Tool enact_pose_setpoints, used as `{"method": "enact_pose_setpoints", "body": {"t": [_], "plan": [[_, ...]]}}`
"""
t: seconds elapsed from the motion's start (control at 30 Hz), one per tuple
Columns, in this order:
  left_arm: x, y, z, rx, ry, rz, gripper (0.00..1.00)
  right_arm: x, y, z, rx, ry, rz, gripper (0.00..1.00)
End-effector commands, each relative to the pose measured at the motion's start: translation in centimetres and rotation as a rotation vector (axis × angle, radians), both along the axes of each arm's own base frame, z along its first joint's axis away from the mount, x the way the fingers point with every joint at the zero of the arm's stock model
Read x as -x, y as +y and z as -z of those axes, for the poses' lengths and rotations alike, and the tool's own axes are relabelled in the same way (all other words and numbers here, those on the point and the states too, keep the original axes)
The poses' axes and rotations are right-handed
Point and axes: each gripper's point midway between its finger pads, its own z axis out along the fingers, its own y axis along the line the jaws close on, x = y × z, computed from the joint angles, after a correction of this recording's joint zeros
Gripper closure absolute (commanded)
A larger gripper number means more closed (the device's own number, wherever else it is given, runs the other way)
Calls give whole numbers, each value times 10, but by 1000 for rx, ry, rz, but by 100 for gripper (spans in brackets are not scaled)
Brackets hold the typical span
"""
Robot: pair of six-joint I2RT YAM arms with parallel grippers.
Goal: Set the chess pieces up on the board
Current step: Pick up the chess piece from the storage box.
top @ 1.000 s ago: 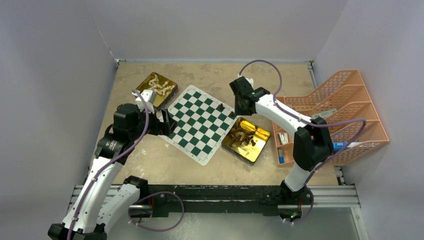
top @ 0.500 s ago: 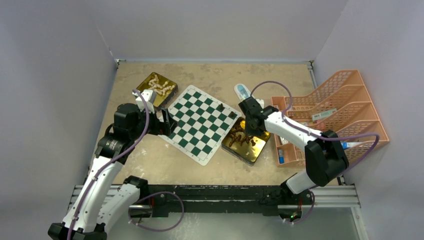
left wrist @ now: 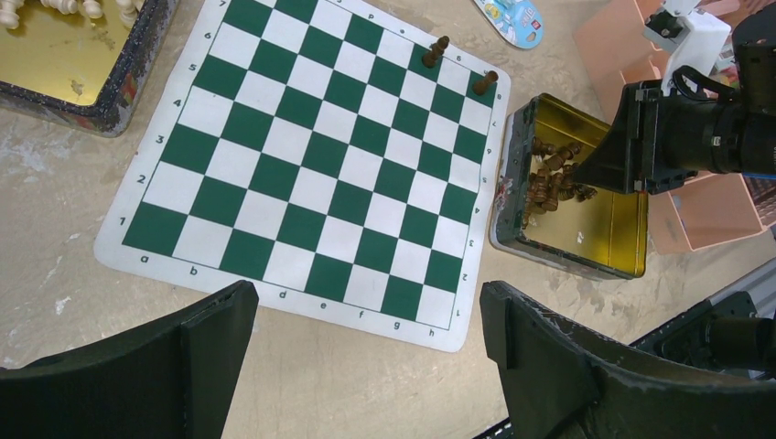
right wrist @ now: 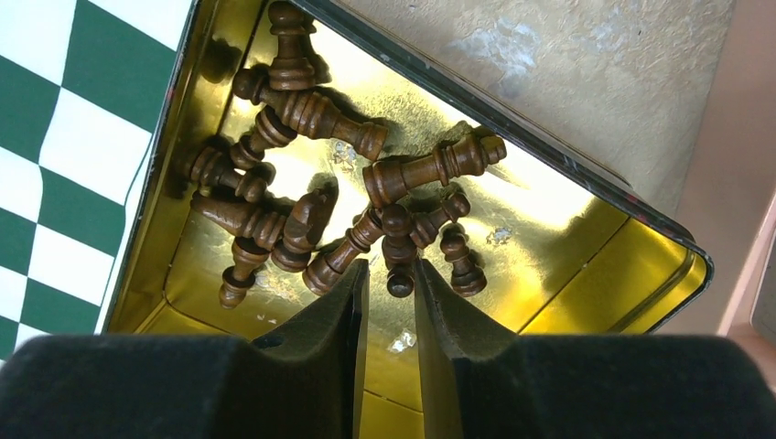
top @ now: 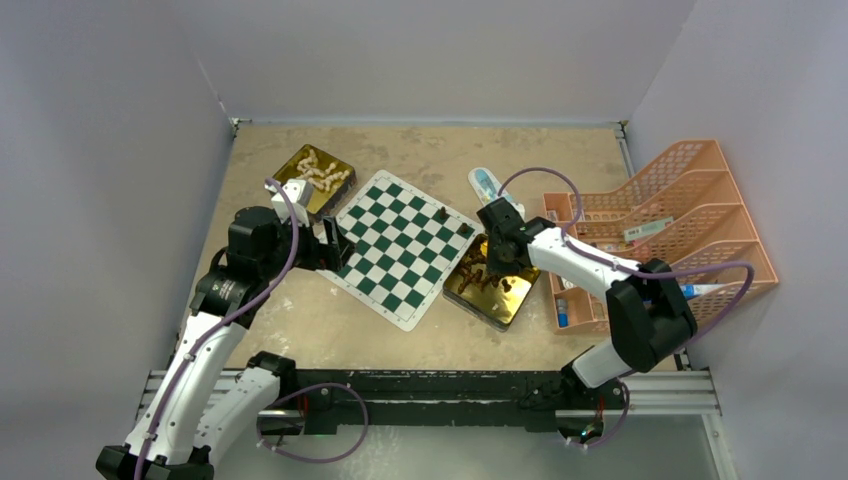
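Note:
The green-and-white board [top: 400, 245] [left wrist: 311, 174] lies mid-table. Two dark brown chess pieces [top: 443, 213] [left wrist: 437, 50] stand at its far right corner. More dark pieces [right wrist: 302, 114] lie heaped in a gold tin [top: 512, 298] [right wrist: 567, 238] right of the board. My right gripper [top: 493, 262] [right wrist: 390, 263] is down inside that tin. Its jaws stand narrowly open, with a lying pawn [right wrist: 400, 274] between the tips and a sliver of gap beside it. My left gripper [top: 335, 245] [left wrist: 366, 302] hovers wide open at the board's left edge, holding nothing. Cream pieces [top: 318, 170] fill a second tin [left wrist: 55, 64].
A peach plastic rack [top: 680, 220] stands at the right, close to the dark-piece tin. A blue-and-white packet [top: 485, 183] [left wrist: 512, 14] lies behind the board. Grey walls close in the table on three sides.
My right arm swung from behind the board's far corner down into the gold tin of dark pieces, its jaws narrowing slightly. The left arm has not moved.

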Motion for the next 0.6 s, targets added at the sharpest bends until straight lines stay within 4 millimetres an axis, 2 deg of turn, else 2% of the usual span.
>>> {"method": "enact_pose_setpoints", "body": {"t": [0.0, 0.33, 0.57], "plan": [[-1, -3, -7, 18, -29, 6, 8, 2, 1, 7, 1, 16, 13, 73], [-1, -3, -7, 17, -29, 5, 8, 9, -2, 17, 17, 56, 11, 75], [-2, -3, -7, 17, -29, 4, 8, 8, -1, 14, 8, 48, 8, 85]]}}
